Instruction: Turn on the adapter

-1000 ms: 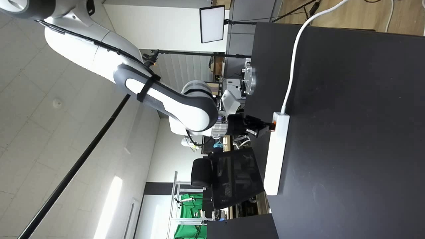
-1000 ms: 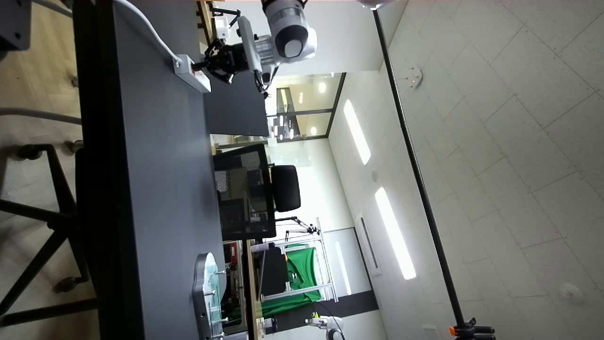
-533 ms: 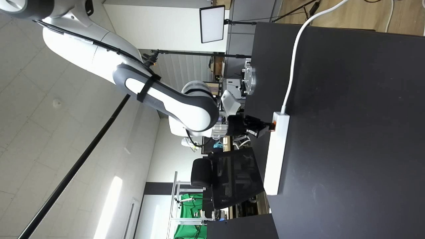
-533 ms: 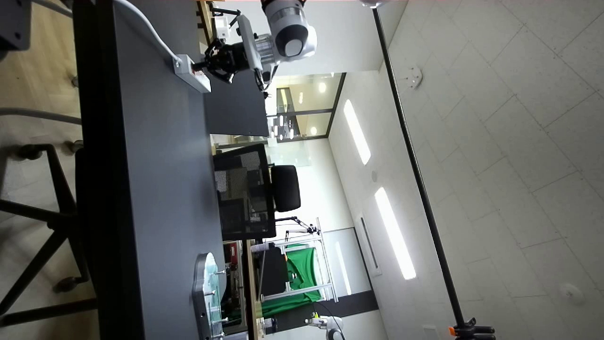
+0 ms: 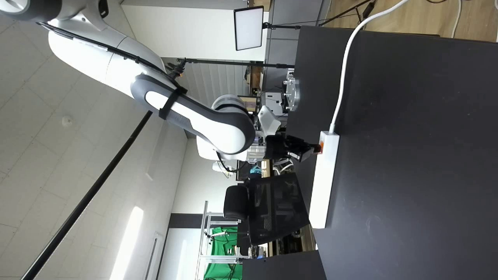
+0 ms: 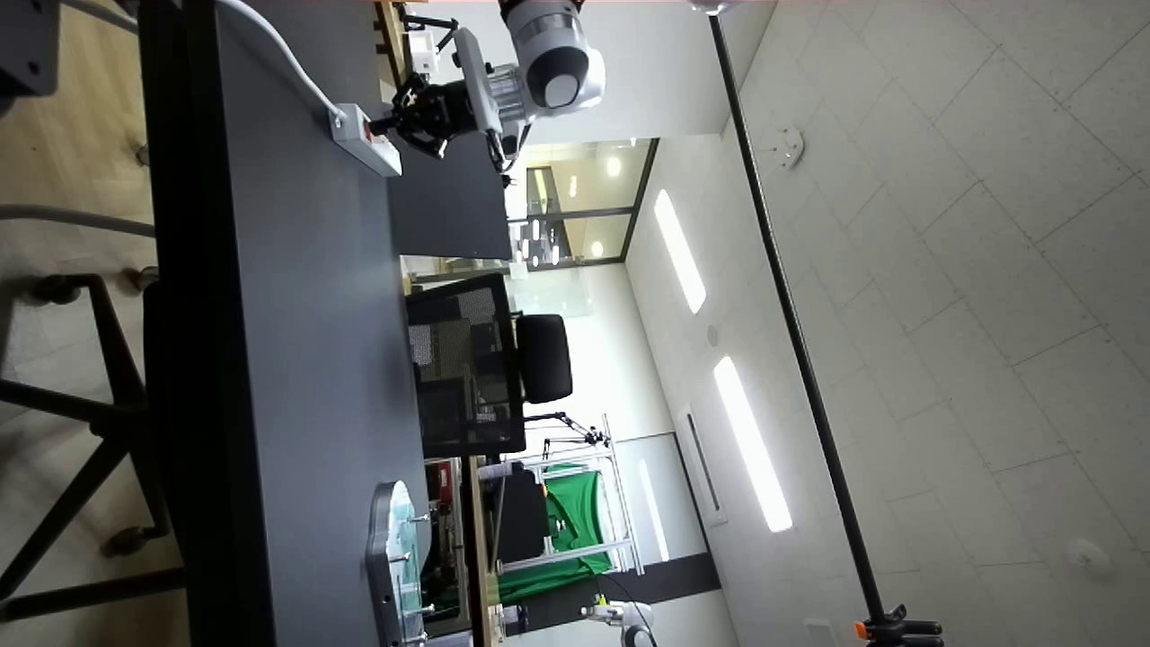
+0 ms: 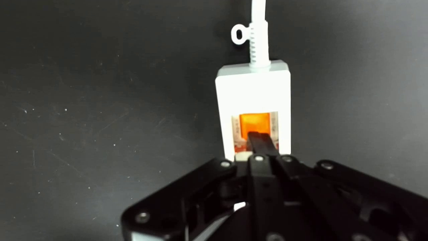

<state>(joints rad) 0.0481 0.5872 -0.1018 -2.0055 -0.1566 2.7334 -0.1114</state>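
Observation:
The adapter is a long white power strip (image 5: pixel 323 182) lying on the dark table; it also shows in an exterior view (image 6: pixel 377 158) and, at its cable end, in the wrist view (image 7: pixel 253 93). A bright orange, lit-looking switch (image 7: pixel 255 121) sits in a recess near the cable end. My gripper (image 7: pixel 259 134) is shut with its black fingertips together and nothing between them. The tips are over the lower edge of the switch and hide part of it. In both exterior views the gripper (image 5: pixel 318 148) (image 6: pixel 377 127) points down at the switch; whether it touches cannot be told.
A white cable (image 5: pixel 342 77) runs from the strip's end across the table (image 5: pixel 412 155) and over its edge. A round clear and metal fixture (image 6: pixel 402 566) stands on the table. A black mesh chair (image 5: pixel 278 208) stands beyond the table edge.
The arm and gripper have drawn back very slightly from the adapter. A little more of the orange-red switch shows at the fingertips. The adapter has not moved.

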